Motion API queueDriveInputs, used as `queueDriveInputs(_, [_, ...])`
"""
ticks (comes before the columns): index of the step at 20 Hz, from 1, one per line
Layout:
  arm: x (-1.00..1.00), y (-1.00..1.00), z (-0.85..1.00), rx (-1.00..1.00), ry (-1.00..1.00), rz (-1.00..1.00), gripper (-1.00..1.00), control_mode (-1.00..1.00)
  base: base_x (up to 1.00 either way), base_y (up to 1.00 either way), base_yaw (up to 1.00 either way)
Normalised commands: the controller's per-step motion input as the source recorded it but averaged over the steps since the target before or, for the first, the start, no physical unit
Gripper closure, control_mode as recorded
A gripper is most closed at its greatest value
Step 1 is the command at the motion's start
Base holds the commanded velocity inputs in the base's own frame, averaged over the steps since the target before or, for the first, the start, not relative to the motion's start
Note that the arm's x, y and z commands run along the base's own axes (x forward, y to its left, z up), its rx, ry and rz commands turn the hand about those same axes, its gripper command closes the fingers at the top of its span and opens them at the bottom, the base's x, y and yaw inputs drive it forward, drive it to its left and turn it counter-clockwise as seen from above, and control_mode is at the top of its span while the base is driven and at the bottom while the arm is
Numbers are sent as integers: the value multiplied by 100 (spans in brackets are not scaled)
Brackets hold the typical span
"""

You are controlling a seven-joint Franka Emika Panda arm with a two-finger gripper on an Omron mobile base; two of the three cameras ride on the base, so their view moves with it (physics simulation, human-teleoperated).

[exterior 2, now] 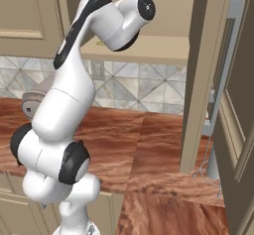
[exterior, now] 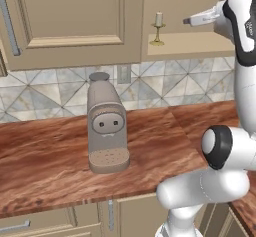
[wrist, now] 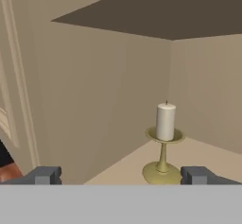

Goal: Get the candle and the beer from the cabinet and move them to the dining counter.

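Your gripper (wrist: 120, 175) is spread wide and empty, aimed into the open cabinet (exterior: 200, 43) where the candle (wrist: 165, 142) stands upright on the shelf, ahead and right of centre between your fingertips. Shift right to centre it, then advance level and close on the brass stem below the cup, not the wax.

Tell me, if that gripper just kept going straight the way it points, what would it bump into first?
Most likely the candle: it stands upright on the cabinet shelf ahead of the open gripper, slightly toward one fingertip. If it slipped past, the cabinet's back corner comes next, though depth is hard to judge.
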Motion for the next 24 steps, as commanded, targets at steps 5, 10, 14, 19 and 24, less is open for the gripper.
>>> queueDriveInputs(5, [21, 0, -5, 0, -1, 5, -100, -100, 0, 0, 0])
queueDriveInputs(10, [23, 0, -10, 0, -1, 4, -100, -100, 0, 0, 0])
queueDriveInputs(14, [20, 0, 0, 0, -1, 3, -100, -100, 0, 0, 0])
queueDriveInputs(19, [16, 0, 0, 0, 0, 3, -100, -100, 0, 0, 0])
queueDriveInputs(24, [14, 0, 0, 0, 0, 3, -100, -100, 0, 0, 0])
